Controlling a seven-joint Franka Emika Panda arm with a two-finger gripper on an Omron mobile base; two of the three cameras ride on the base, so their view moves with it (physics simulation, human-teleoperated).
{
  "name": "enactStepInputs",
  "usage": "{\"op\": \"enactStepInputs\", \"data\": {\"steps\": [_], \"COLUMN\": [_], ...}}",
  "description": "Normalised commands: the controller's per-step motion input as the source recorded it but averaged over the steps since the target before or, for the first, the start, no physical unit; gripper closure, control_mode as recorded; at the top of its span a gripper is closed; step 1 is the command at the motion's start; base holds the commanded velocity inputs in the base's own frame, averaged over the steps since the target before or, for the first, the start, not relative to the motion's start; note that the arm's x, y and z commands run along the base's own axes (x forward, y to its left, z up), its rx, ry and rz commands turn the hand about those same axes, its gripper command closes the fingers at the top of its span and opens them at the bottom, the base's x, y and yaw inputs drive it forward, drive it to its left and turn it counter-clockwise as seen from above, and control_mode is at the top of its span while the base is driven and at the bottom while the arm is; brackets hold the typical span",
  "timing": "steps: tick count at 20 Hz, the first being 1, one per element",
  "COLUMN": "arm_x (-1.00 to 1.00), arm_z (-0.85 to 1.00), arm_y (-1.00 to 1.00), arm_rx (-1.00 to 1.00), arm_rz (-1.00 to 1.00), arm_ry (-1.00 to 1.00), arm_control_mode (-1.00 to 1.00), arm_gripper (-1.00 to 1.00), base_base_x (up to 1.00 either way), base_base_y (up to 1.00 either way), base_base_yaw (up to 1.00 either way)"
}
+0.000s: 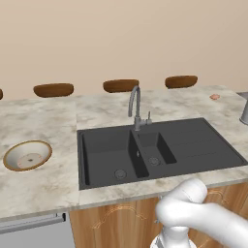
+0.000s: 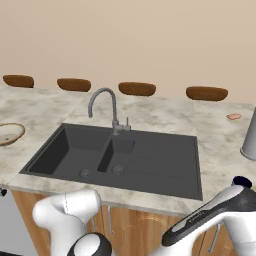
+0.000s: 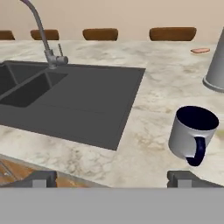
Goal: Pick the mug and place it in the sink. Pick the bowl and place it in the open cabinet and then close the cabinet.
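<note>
Mug (image 3: 193, 134): grey-walled, dark navy inside, navy handle facing camera, upright on marble counter (image 3: 153, 87), just ahead of right fingertip (image 3: 183, 177). Fingers spread wide, nothing held. Bowl (image 1: 27, 155) left of sink (image 1: 160, 150) in left base view.

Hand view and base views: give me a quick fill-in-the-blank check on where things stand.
1. The mug stands on the ____ beside the sink.
2. The bowl lies to the ____ of the sink in the left base view.
3. The mug's handle faces ____ the camera in the hand view.

Missing words: counter; left; toward
</note>
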Motion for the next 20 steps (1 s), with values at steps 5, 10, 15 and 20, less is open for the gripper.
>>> {"op": "enactStepInputs", "data": {"steps": [5, 10, 15, 20], "arm_x": [0.00, 0.19, 0.51, 0.52], "arm_z": [-0.07, -0.05, -0.10, -0.13], "arm_y": [0.00, 0.00, -0.01, -0.19], "arm_rx": [0.00, 0.00, 0.01, 0.06], "arm_rz": [0.00, 0.00, 0.01, 0.06], "arm_ry": [-0.29, -0.11, 0.05, 0.08], "arm_control_mode": [-1.00, -1.00, -1.00, -1.00], "arm_gripper": [-1.00, -1.00, -1.00, -1.00], "base_base_x": [0.00, 0.00, 0.00, 0.00], "base_base_y": [0.00, 0.00, 0.00, 0.00], "base_base_yaw": [0.00, 0.00, 0.00, 0.00]}}
